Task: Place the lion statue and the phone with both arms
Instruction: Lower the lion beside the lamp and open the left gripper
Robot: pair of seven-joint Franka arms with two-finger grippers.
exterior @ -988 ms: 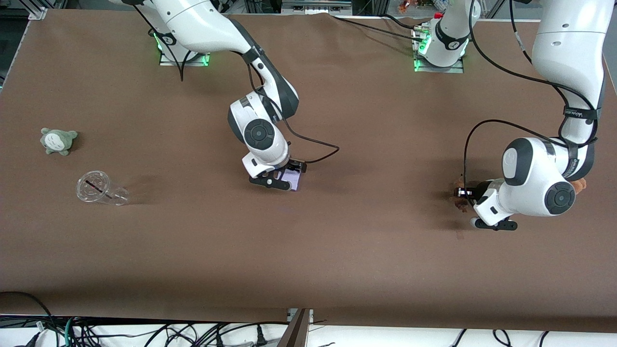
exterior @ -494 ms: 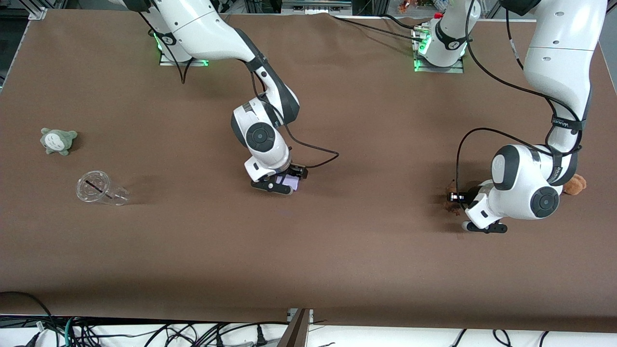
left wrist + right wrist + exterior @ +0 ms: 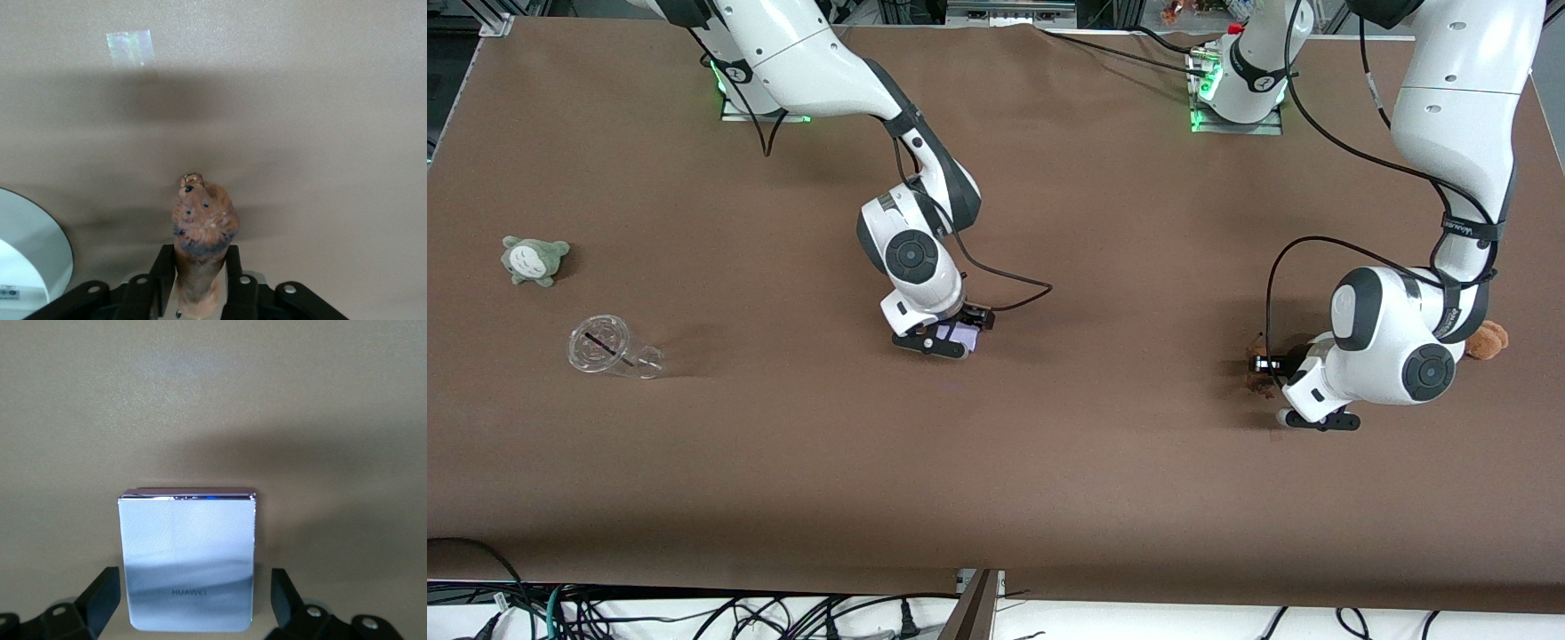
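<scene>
Already the phone [image 3: 187, 560] lies flat mid-bench between the spread fingers of the right tool [image 3: 189, 603], not yet picked up. Toward the left arm's end, the left tool [image 3: 197, 280] pinches the lion statue [image 3: 200, 233] low over the bench [image 3: 1049, 462]; releasing it remains.

My table [image 3: 1049, 462] is a wide flat surface under a plain brown cloth, and toward my right arm's end a small grey-green plush with a pale belly [image 3: 535, 260] lies on it, with a clear plastic cup on its side [image 3: 609, 348] a little nearer the front camera. Near the middle the flat pale-lavender phone with rounded corners [image 3: 962, 336] lies on the cloth, its silvery face [image 3: 188, 563] up. Toward my left arm's end the small reddish-brown lion statue [image 3: 1261, 380] is down at the cloth, and a fluffy orange-brown plush [image 3: 1488, 340] lies beside my left arm.
</scene>
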